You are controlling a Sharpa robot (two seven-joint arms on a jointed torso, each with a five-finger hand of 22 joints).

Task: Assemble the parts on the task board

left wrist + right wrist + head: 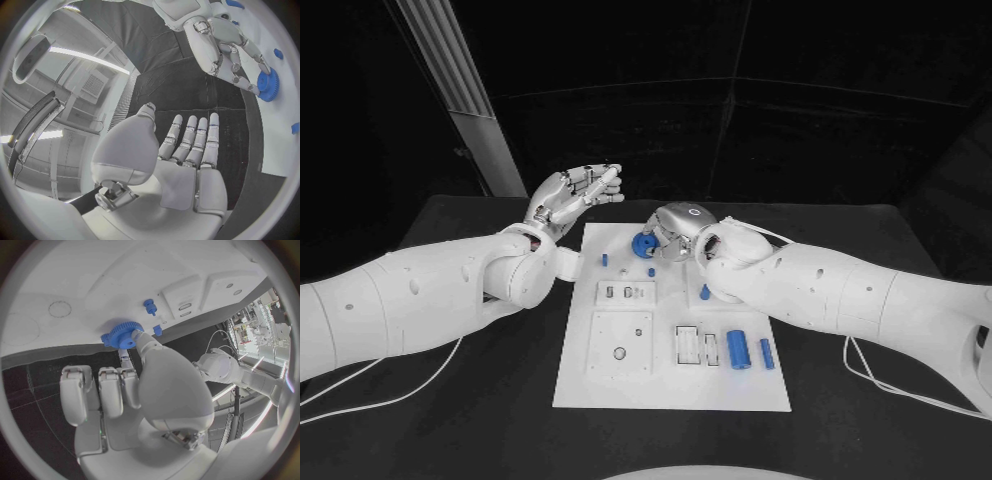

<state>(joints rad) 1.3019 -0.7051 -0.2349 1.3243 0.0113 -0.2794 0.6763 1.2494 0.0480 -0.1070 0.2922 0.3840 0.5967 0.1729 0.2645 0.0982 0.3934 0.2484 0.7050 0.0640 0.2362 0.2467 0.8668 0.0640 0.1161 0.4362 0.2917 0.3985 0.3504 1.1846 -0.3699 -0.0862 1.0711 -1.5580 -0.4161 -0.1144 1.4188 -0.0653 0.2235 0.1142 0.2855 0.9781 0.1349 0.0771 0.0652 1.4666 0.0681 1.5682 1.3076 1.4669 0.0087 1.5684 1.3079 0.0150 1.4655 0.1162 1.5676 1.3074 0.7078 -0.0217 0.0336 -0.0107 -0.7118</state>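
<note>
The white task board (672,385) lies in the middle of the table. A blue gear (646,245) sits at the board's far edge, and my right hand (681,228) pinches it between thumb and fingertips. The right wrist view shows the thumb against the gear (122,335) on the board (94,280). My left hand (574,200) is raised off the board's far left corner, fingers straight, holding nothing. In the left wrist view my left hand's (181,160) palm is bare, with the right hand (228,45) on the gear (269,85) beyond it.
Small blue pegs stand on the board (604,259), (651,271), (705,293). Two blue cylinders (737,348), (766,352) lie near the board's right edge beside rectangular slots (689,343). A grey post (473,110) rises behind the table at the left.
</note>
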